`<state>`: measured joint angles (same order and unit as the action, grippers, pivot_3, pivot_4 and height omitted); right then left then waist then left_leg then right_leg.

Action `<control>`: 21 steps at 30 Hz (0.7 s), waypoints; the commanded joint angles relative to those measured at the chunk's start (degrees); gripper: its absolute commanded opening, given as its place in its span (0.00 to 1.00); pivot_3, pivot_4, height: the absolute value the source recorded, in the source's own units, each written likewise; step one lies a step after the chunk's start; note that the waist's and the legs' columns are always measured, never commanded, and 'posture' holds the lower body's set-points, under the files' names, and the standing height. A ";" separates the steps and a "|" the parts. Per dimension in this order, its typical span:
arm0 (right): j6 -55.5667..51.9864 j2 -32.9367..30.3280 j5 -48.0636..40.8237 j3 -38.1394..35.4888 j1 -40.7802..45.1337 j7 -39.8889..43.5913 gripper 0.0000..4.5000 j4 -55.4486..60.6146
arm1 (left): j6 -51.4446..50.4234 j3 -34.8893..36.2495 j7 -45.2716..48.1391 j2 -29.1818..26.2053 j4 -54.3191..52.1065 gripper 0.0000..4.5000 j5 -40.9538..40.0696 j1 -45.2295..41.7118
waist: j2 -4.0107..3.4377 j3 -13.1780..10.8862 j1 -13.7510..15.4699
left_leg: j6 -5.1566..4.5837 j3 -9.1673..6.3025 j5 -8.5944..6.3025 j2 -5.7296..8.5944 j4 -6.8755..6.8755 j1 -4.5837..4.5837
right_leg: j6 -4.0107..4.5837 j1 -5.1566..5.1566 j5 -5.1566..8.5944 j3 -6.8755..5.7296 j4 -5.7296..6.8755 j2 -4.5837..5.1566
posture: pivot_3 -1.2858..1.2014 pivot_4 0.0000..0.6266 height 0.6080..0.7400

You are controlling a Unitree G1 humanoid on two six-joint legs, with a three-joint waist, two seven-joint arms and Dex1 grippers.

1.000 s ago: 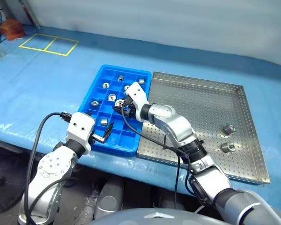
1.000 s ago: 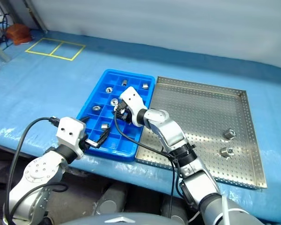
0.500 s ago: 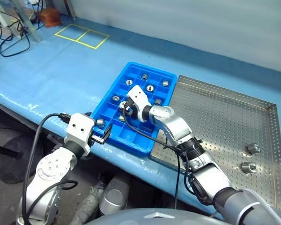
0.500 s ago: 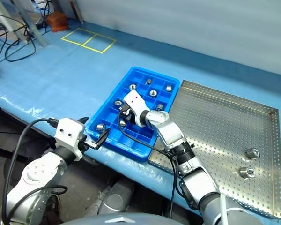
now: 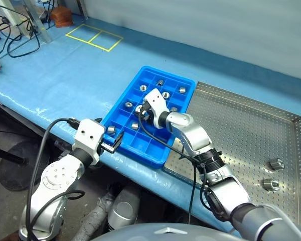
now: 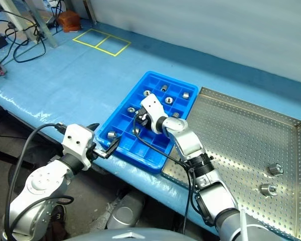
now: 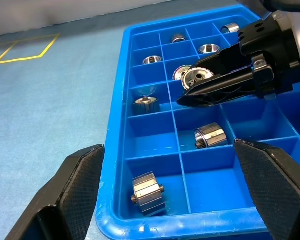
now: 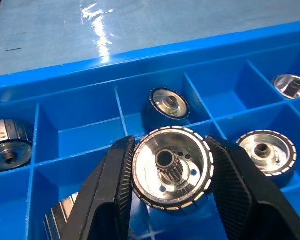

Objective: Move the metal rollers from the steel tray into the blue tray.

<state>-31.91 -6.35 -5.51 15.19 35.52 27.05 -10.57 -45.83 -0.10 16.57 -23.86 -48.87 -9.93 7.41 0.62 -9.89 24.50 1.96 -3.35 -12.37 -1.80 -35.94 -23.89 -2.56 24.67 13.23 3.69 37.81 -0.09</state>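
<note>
- Blue sheeting is covering the long work table [image 5: 65, 75], with a yellow taped rectangle [image 5: 94, 38] marked near its far left end.
- On it, the bright blue plastic tray of small square compartments [image 5: 121, 103] is lying just left of the large silver perforated steel tray [image 5: 241, 130], their long sides touching or nearly so.
- The right arm is reaching forward and leftward across the steel tray's near corner, its wrist angled slightly downward, so the right gripper [image 5: 142, 113] is hanging over the middle of the blue tray.
- Its two black fingers are clamping a shiny silver metal roller with a central toothed hole [image 8: 171, 170] just above the compartments.
- Several more rollers are sitting in separate compartments, among them one at the near left corner [image 7: 147, 192].
- Two rollers [image 5: 276, 163] are lying on the steel tray near its right rim.
- The left arm is bending at the elbow, holding the left gripper [image 5: 115, 142] level at the blue tray's near edge, fingers [image 7: 80, 177] spread wide and empty.
</note>
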 commanded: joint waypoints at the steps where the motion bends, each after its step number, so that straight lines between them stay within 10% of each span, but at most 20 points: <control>1: 0.03 0.37 -0.05 -0.69 -0.03 -0.32 0.42 3.26 | 0.45 -0.02 0.39 -0.32 -0.14 1.00 -0.35 -0.70 | 0.00 0.00 -0.01 | 0.01 0.00 0.00 -0.01 0.00 0.00 | 0.00 0.00 0.00 0.00 0.00 -0.01 | 0.72 0.24 1.00; 21: -1.51 -1.34 0.60 -2.39 -2.19 -2.00 0.42 6.59 | 0.59 -1.60 1.71 -0.80 2.41 1.00 -0.41 -3.38 | 0.00 0.00 -0.65 | 0.24 0.01 -0.10 -0.45 -0.03 0.02 | 0.16 0.03 0.01 -0.01 0.02 -0.45 | 0.70 0.24 1.00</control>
<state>-33.42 -7.65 -4.82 14.10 32.87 25.31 -6.99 -45.83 -1.71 18.12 -24.42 -45.90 -10.13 4.63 0.62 -9.88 23.84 2.20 -3.34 -12.47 -2.25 -35.97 -23.87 -2.40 24.69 13.24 3.69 37.83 -0.55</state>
